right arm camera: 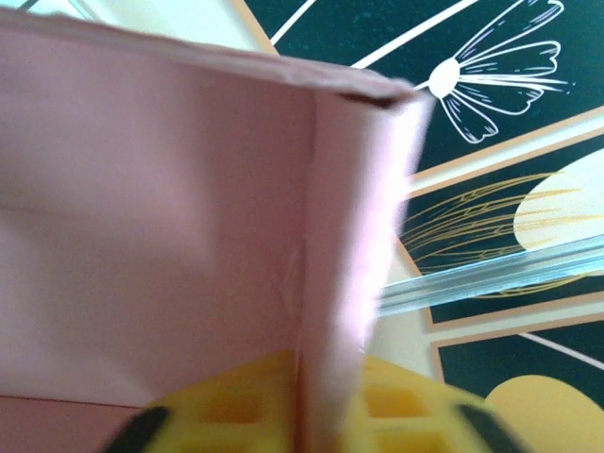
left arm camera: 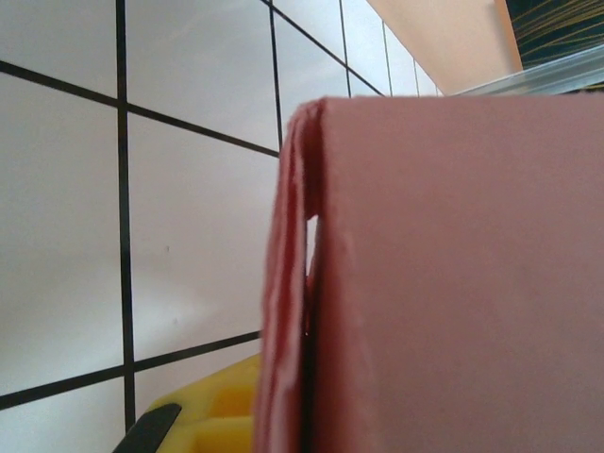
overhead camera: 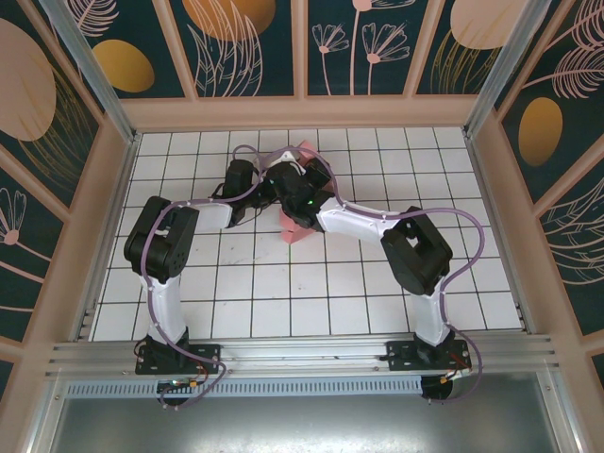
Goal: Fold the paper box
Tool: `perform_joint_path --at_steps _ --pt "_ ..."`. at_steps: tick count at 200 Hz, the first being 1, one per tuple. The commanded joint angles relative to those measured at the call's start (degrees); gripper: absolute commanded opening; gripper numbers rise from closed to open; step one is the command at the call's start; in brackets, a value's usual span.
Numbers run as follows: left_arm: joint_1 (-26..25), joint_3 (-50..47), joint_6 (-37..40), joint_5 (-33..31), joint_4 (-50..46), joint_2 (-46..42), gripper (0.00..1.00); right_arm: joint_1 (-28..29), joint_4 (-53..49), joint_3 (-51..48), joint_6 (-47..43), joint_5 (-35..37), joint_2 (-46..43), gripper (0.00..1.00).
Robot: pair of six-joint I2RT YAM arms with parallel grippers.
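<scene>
Pink paper box pinched w/ right gripper

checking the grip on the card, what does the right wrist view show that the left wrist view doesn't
Right wrist: the right claw pinching a folded panel of the paper box between yellow fingers, with the floral wall and a metal rail behind.
Left wrist: white tiled floor, the card's layered edge with a small slit, one yellow finger.
Both: the pink card up close.
</scene>
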Motion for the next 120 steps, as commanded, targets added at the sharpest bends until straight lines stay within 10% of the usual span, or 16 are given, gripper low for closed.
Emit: perform_joint_path --at_steps 1,21,49,120 --pt "-0.3 2.4 -0.5 2.4 3.5 -1.7 0.0 -0.4 -1.1 -0.1 -0.5 0.4 2.3 0.0" --pt "-0.3 2.4 -0.4 2.4 3.6 -1.9 0.0 -0.5 -0.4 -0.1 -0.6 0.5 2.8 0.0" --pt "-0.3 2.4 -0.4 2.4 3.2 -1.9 0.0 -0.3 -1.5 0.7 1.8 -0.4 2.3 0.46" --pt "-0.3 3.1 1.2 -0.7 0.0 -1.7 0.0 0.6 -8.8 1.9 12.0 -10.7 -3.9 0.77"
